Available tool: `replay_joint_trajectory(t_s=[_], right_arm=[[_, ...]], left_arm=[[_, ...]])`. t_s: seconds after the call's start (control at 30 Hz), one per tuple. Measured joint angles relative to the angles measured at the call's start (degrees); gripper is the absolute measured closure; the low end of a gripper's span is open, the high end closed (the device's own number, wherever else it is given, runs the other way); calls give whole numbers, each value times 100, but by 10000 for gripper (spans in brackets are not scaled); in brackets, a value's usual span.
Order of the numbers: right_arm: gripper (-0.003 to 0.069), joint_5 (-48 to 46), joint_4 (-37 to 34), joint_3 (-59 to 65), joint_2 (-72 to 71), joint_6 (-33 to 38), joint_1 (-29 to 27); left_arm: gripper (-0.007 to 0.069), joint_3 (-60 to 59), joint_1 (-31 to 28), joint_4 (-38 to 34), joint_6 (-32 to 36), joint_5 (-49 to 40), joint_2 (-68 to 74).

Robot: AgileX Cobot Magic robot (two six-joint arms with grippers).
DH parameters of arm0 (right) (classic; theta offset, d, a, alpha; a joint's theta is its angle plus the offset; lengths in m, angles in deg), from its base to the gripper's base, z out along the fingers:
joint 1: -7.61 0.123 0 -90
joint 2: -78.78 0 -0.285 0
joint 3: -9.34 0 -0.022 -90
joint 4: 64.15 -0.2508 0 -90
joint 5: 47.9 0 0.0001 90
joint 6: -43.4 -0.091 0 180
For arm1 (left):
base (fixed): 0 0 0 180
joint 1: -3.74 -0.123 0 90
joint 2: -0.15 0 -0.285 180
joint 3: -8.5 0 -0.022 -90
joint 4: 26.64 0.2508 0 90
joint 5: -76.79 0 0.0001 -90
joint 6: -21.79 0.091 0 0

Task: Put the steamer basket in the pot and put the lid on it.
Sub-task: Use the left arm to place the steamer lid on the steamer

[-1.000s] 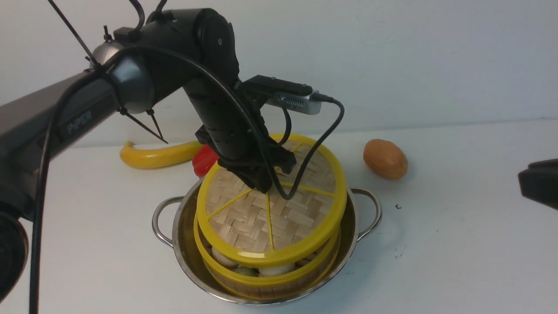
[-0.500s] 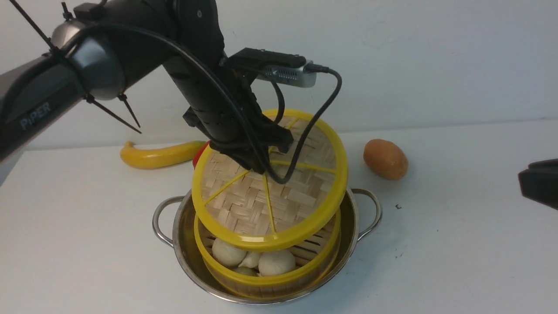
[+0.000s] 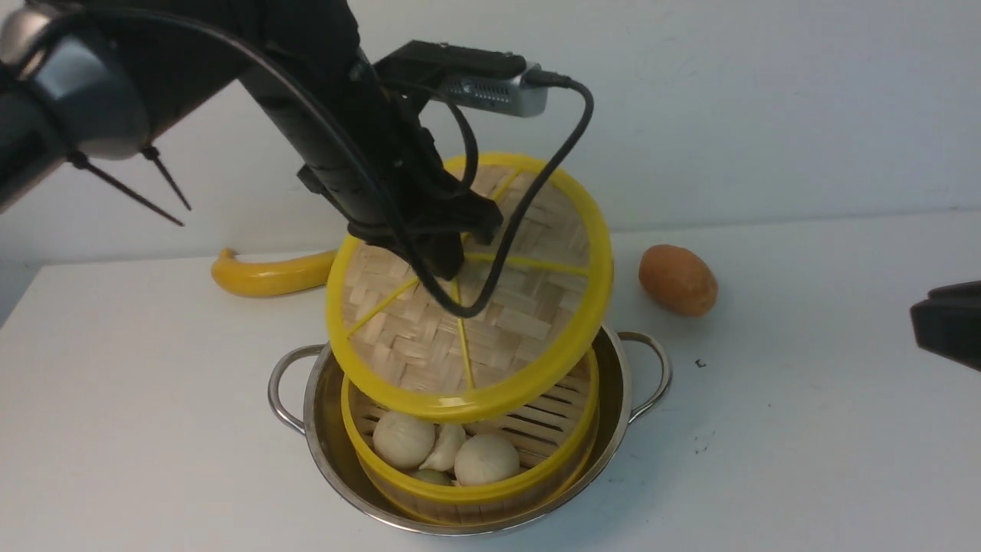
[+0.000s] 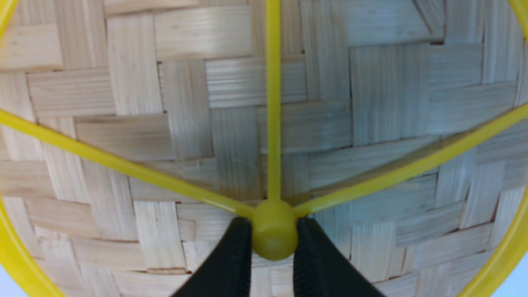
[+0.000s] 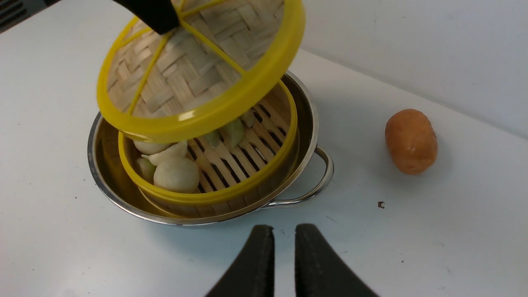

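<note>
The lid, a woven bamboo disc with a yellow rim, hangs tilted in the air above the steamer basket. My left gripper is shut on its small yellow centre knob, one finger on each side. The steamer basket sits inside the steel pot, with pale dumplings showing on its slatted floor. In the right wrist view the lid covers the basket's far part. My right gripper hovers over the table well to the right of the pot, its jaws a narrow gap apart and holding nothing.
A brown potato lies on the white table to the right of the pot. A yellow banana lies behind the pot on the left. The pot's looped handles stick out at both sides. A pale wall closes the back.
My left arm has risen with the lid, lifting it off the basket and tilting it more steeply. The dumplings inside have come into view. The right gripper has stayed put.
</note>
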State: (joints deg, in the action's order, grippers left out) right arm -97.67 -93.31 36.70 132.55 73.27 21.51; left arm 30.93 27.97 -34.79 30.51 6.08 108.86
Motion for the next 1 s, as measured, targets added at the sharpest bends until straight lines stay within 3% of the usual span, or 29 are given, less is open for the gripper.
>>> replay_joint_trajectory(t_s=[0.4, 1.0], right_arm=[[586, 0, 0, 0, 0, 0, 0], [575, 0, -61, 0, 0, 0, 0]], left_arm=[[502, -636, 0, 326, 6, -89, -361], [502, -554, 0, 121, 171, -79, 372]])
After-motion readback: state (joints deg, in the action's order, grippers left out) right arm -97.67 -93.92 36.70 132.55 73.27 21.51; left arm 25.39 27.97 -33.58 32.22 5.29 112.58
